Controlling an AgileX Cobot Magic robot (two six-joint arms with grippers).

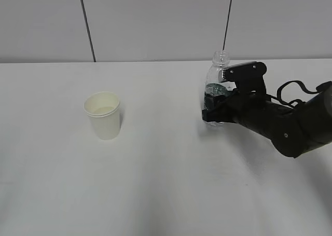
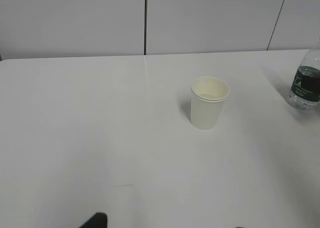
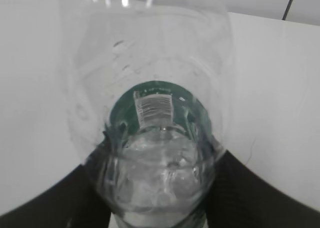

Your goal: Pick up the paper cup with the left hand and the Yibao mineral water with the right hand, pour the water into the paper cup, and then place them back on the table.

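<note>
A white logo and an illegible barcode patch show on the bottle's green label (image 3: 154, 105).

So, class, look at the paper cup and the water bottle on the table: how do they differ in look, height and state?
The paper cup is opaque white with a wide rolled rim; the water bottle is clear ribbed plastic with a dark green label and a narrow neck. The cup is shorter than the bottle. The cup stands free, while the right gripper is closed around the bottle. Both stand upright with open tops on the white table.
</note>
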